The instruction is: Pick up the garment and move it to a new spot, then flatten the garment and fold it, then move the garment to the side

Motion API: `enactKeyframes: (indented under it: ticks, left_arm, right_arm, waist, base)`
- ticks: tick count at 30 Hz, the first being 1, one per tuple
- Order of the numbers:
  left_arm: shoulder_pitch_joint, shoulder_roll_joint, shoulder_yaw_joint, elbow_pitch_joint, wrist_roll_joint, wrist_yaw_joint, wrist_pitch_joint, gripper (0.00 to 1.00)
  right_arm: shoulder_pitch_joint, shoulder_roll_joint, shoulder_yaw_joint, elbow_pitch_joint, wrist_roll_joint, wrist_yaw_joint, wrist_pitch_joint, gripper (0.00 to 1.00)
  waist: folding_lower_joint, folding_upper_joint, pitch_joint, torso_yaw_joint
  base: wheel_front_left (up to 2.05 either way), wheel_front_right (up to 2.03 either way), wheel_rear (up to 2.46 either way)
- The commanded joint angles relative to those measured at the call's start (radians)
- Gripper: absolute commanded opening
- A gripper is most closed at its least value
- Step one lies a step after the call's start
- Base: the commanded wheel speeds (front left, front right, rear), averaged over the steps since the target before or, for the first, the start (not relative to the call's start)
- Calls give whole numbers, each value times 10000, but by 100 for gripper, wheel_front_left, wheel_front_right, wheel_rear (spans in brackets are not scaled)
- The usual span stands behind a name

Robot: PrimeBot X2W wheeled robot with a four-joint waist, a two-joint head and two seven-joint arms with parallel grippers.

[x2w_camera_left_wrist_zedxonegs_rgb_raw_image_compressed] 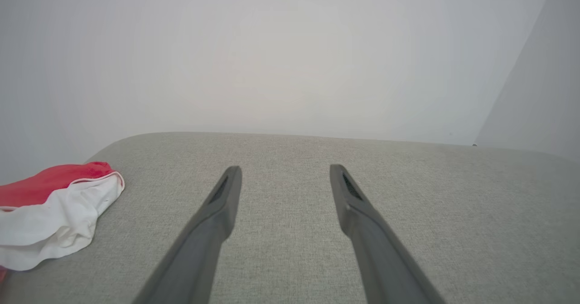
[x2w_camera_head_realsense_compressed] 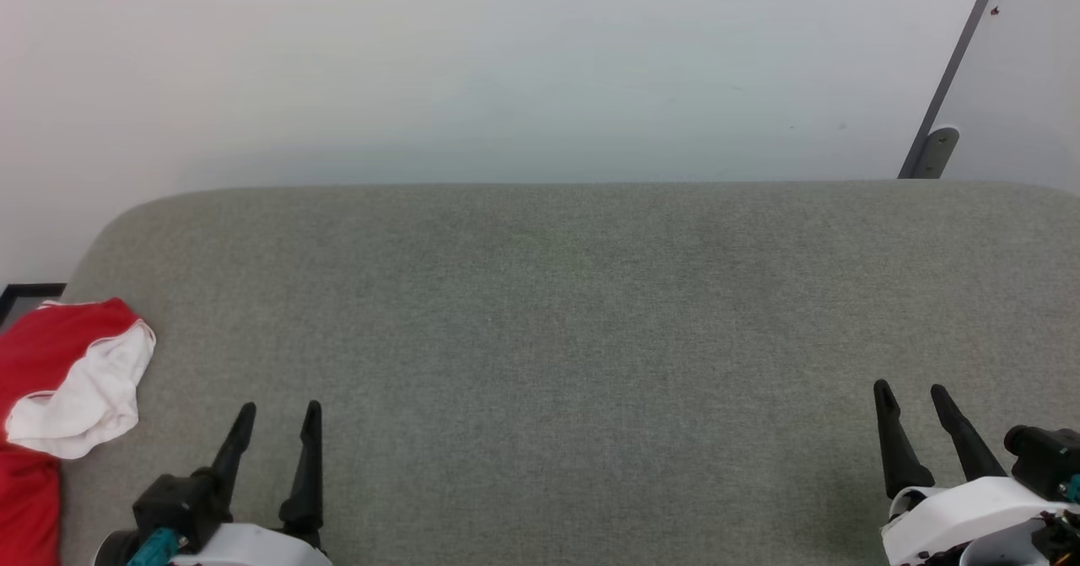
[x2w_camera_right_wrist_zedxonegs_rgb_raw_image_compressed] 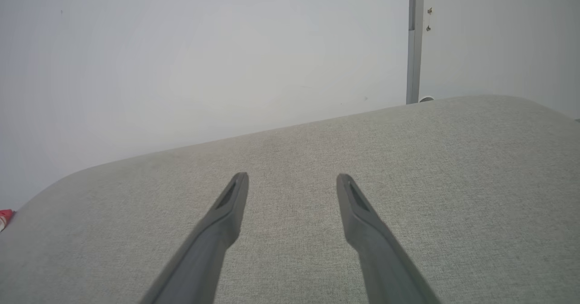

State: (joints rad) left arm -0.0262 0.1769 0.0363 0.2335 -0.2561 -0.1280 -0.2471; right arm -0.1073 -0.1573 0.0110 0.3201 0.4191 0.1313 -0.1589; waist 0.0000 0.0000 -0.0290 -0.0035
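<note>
Left gripper at the lower left of the head view, its two dark fingers spread apart and holding nothing, tips raised over the grey fabric surface; in the left wrist view the same gripper shows bare cloth between its parted fingers. Right gripper at the lower right, likewise spread and empty, well apart from the left one; in the right wrist view its fingers frame only woven grey surface. The garment, bright red with a white panel folded over on top, lies bunched at the far left edge of the surface, to the left of the left gripper and not touching it; part of it runs out of the head view. The left wrist view shows the garment to the left of the fingers, a thin white trim line along its red edge; the right wrist view catches a small red corner at the left border. Behind the surface stands a plain pale wall, with a slanted grey post at the upper right.
</note>
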Motion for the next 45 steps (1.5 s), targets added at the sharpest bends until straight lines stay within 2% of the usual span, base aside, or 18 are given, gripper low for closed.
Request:
enactKeyframes:
  ticks: [1, 8, 31, 37, 45]
  left_arm:
    - [38, 50, -18, -8, 164, -36, -72, 100]
    - [59, 132, -88, -9, 571, -38, -196, 100]
    - [-28, 161, -26, 132, 362, -31, -180, 100]
    - [-142, 163, 263, 264, 285, -31, -180, 100]
    - [-153, 84, 642, 186, 379, 35, -179, 100]
  right_arm:
    - [-41, -48, 48, -42, -176, -10, -86, 100]
    - [-37, -78, 93, -50, -544, -10, -210, 100]
    - [126, 27, 186, -188, -461, -10, -241, 100]
    - [83, -75, 497, -187, -320, -10, -172, 100]
    - [-93, -115, 1006, -51, -243, -10, -129, 100]
  waist:
    - [0, 0, -6, -3]
    - [0, 0, -43, -11]
    - [0, 0, -80, 72]
    - [0, 0, -172, 501]
    - [0, 0, -319, 1541]
  base:
    - [0, 0, 0]
    - [0, 0, 0]
    - [0, 0, 0]
    - [0, 0, 0]
    - [0, 0, 0]
